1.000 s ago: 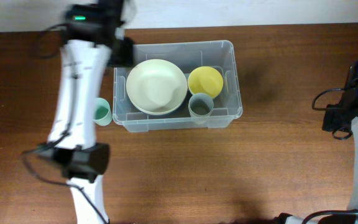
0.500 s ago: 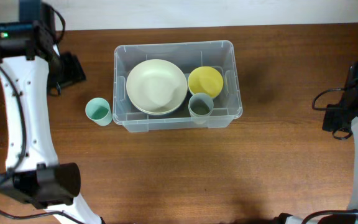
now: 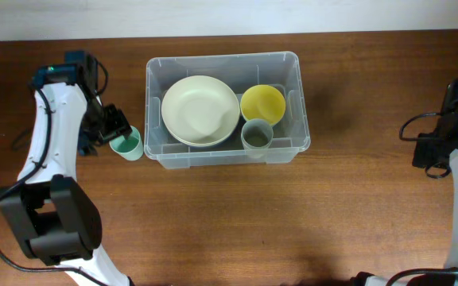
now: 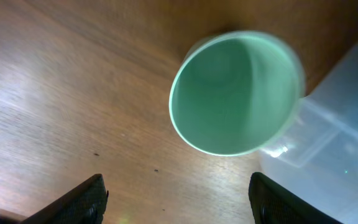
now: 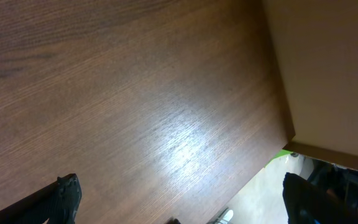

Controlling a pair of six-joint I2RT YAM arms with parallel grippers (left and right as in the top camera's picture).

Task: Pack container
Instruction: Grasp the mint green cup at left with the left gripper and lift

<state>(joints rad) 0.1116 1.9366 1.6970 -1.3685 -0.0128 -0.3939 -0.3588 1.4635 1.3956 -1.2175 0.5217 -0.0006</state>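
Left end effector (image 4: 180,200) swung over green cup (image 4: 235,93) beside container (image 3: 223,57), jaws apart, wrist view shows cup empty

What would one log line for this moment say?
left gripper open, facing green cup | right gripper open, empty | container: bowl, yellow cup, grey cup
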